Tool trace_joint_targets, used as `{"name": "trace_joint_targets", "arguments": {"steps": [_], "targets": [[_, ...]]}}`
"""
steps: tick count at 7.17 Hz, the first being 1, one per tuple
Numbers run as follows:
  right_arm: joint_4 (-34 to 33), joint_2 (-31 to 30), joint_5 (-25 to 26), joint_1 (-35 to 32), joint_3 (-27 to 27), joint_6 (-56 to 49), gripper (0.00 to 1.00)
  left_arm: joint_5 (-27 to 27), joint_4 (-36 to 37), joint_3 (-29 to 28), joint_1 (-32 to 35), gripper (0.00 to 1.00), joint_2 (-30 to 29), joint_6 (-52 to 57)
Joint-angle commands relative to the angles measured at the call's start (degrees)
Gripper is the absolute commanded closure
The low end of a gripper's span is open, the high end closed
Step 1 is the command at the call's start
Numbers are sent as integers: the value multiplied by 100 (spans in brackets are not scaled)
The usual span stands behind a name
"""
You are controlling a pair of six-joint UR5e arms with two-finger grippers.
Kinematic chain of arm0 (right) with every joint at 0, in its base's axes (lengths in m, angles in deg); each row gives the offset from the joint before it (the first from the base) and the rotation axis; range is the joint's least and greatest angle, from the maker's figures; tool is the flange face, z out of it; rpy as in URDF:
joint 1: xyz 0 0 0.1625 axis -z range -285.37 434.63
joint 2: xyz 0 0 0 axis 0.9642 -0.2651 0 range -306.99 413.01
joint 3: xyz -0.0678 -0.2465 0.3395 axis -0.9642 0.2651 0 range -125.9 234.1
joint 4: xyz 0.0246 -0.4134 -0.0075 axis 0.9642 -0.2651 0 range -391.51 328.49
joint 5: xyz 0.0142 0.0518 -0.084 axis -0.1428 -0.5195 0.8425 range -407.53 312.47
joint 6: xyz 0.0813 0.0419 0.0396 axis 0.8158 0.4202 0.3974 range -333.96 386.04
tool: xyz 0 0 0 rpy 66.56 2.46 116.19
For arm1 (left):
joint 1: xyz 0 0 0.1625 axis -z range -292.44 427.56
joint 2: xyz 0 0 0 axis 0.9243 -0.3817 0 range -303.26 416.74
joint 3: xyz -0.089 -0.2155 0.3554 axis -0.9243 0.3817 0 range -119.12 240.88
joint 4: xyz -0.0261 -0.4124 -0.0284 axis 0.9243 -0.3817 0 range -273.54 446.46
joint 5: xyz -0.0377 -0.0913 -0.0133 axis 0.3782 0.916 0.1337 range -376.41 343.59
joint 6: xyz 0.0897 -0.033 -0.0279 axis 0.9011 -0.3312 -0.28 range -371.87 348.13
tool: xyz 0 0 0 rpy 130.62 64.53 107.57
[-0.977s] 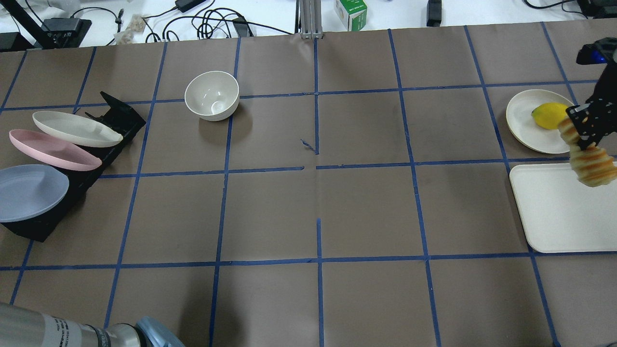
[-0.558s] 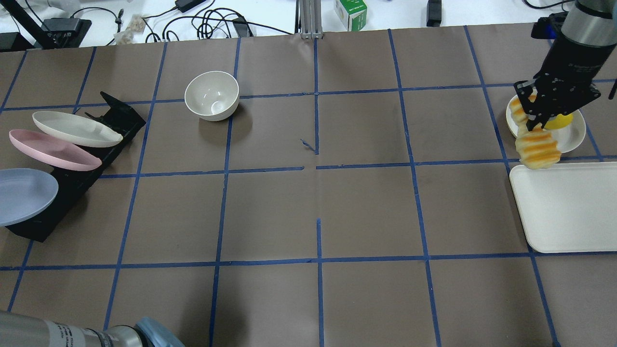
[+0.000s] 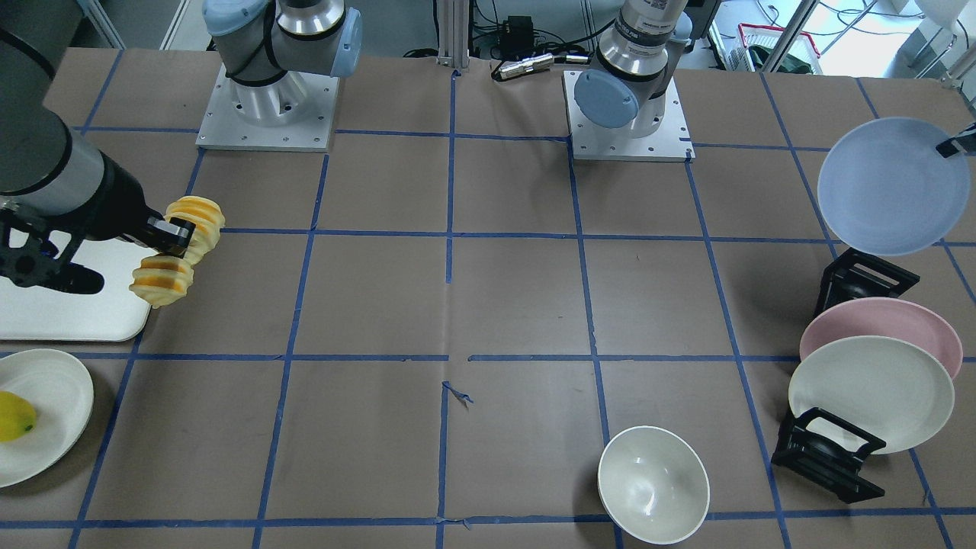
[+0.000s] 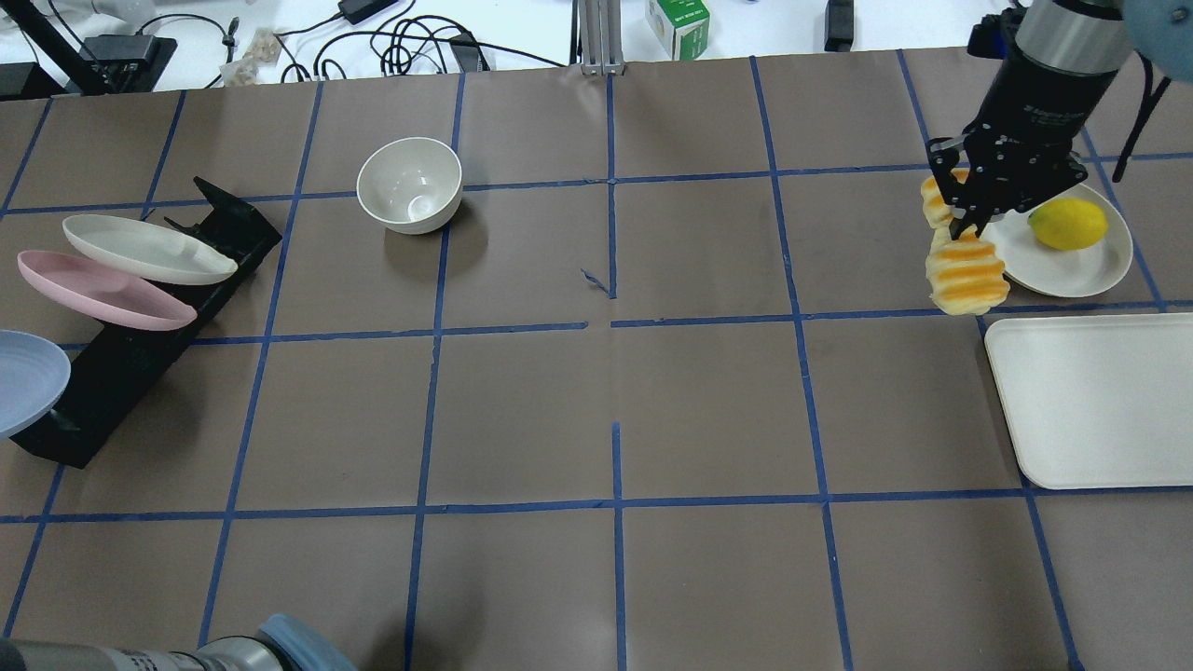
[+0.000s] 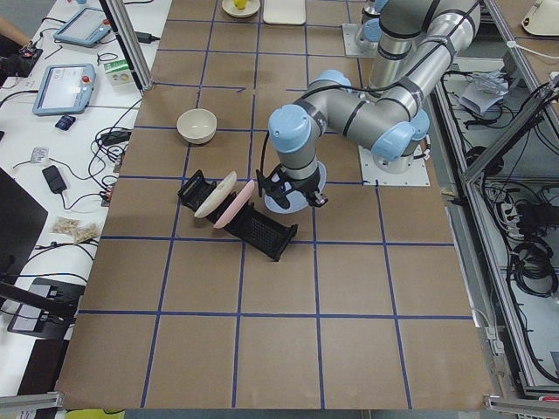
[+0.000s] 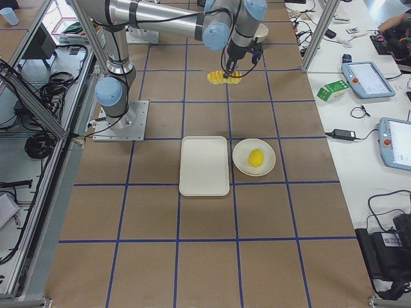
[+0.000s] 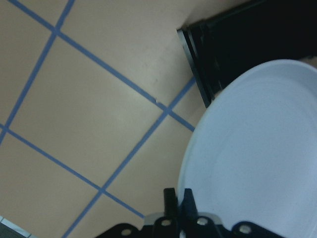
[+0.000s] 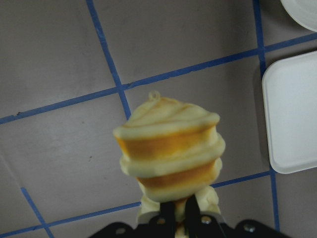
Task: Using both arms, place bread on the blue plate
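My right gripper (image 4: 960, 226) is shut on the bread (image 4: 966, 276), a ridged yellow-orange and cream loaf. The loaf hangs in the air just left of the lemon's plate. It also shows in the front view (image 3: 178, 252) and close up in the right wrist view (image 8: 170, 153). My left gripper (image 7: 178, 197) is shut on the rim of the pale blue plate (image 7: 262, 148). It holds the plate lifted, beside the black rack. The plate shows tilted in the front view (image 3: 890, 187) and half cut off at the overhead view's left edge (image 4: 26, 377).
The black rack (image 4: 140, 340) holds a pink plate (image 4: 98, 291) and a cream plate (image 4: 144, 250). A cream bowl (image 4: 410, 184) stands at the back left. A lemon (image 4: 1068, 224) lies on a cream plate (image 4: 1072, 270). A white tray (image 4: 1090, 401) lies at the right.
My right gripper has carried the bread leftward, from over the tray and lemon plate to left of that plate. The blue plate has moved left, off the rack toward the view's edge.
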Motion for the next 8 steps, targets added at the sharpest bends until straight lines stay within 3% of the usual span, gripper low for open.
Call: {"name": "trace_joint_targets", "arguments": {"steps": [1, 2, 3, 4, 5, 6, 7, 8], "targets": [[-16, 111, -24, -520, 120, 576, 100, 656, -435, 380, 1015, 100, 418, -160], [-51, 181, -215, -696, 120, 953, 100, 832, -340, 713, 1666, 100, 480, -272], [-69, 225, -235, -802, 120, 1078, 100, 1469, -25, 978, 2108, 100, 490, -299], [-69, 243, -243, -847, 111, 1132, 100, 1650, 569, 1268, 2626, 100, 351, -317], [-147, 313, -252, -1013, 120, 1211, 100, 1851, 1550, 1758, 3353, 100, 375, -448], [-444, 436, -252, -1293, 111, 1385, 100, 2027, 2517, 2389, 3978, 100, 376, -1249], [-804, 585, -252, -1539, 111, 1666, 100, 2604, 3510, 2926, 4480, 100, 323, -2180], [-859, 647, -252, -1672, 111, 1764, 100, 2714, 4590, 3297, 4946, 100, 192, -2894]]}}
